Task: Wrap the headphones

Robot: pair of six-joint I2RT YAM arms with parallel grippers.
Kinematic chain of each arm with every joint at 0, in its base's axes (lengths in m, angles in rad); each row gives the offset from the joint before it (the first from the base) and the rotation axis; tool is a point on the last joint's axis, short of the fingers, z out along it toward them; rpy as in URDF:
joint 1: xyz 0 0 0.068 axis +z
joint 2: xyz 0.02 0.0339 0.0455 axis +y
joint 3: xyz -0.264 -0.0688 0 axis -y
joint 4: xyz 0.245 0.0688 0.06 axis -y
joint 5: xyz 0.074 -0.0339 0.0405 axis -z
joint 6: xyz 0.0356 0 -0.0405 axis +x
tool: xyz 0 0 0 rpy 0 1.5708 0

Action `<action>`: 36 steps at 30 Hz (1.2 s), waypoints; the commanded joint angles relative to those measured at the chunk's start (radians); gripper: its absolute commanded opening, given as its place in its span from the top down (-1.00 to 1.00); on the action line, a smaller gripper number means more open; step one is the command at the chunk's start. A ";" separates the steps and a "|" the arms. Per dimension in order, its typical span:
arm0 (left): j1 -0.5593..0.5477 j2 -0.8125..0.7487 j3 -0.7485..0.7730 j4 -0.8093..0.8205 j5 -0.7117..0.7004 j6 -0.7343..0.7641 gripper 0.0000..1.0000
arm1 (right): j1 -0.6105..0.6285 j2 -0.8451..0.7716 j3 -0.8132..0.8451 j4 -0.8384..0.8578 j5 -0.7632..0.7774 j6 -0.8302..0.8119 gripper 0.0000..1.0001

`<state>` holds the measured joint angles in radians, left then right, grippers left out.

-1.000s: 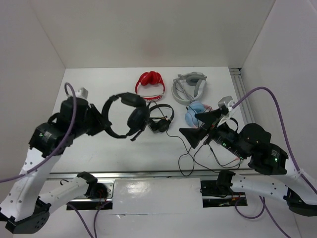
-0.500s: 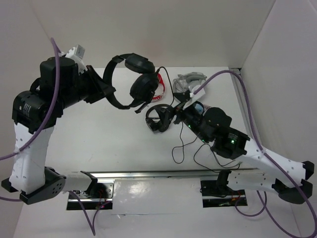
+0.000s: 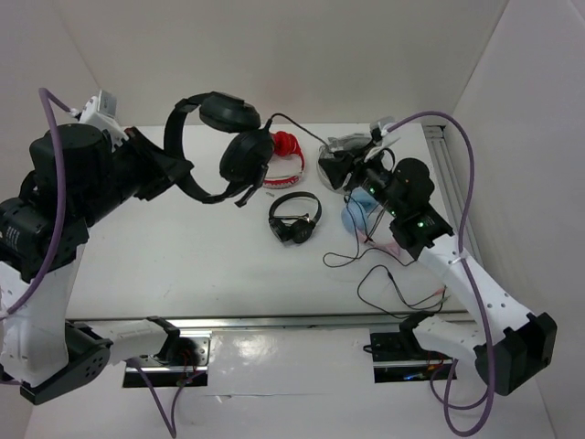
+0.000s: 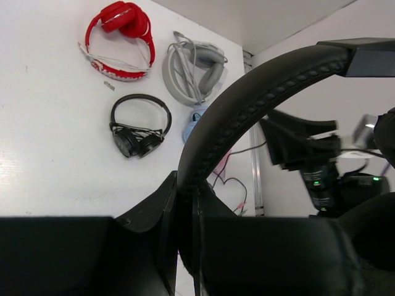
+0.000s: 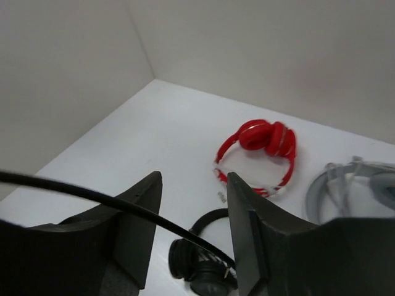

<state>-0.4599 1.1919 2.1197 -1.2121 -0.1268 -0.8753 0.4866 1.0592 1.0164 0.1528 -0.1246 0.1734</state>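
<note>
A white table [image 3: 183, 265] forms the floor of a plain white booth. Behind the table rises a matte back wall [image 3: 302, 55]. A left wall [image 3: 27, 37] and a right wall [image 3: 530, 137] close in on the table's sides. A slotted metal rail [image 3: 274, 322] runs along the table's near edge, and a second rail [image 3: 445, 160] along its right edge. The light is soft and even, glaring off a glossy white strip [image 3: 292, 352] just in front of the table.

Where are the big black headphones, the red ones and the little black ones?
Big black headphones [image 3: 245, 157]: top view, on the lower padded ear cup.
Red headphones [image 4: 126, 17]: left wrist view, on the folded ear cups.
Little black headphones [image 3: 285, 229]: top view, on one ear cup.
</note>
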 commanded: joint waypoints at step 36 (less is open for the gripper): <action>0.313 0.118 -0.268 0.399 0.213 -0.257 1.00 | 0.289 0.332 0.010 -0.051 0.398 0.157 1.00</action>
<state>-0.1566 1.3499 1.8938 -0.9421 0.1253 -1.0592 0.7376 1.3624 0.9337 0.2497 0.0212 0.3286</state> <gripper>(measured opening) 0.205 0.021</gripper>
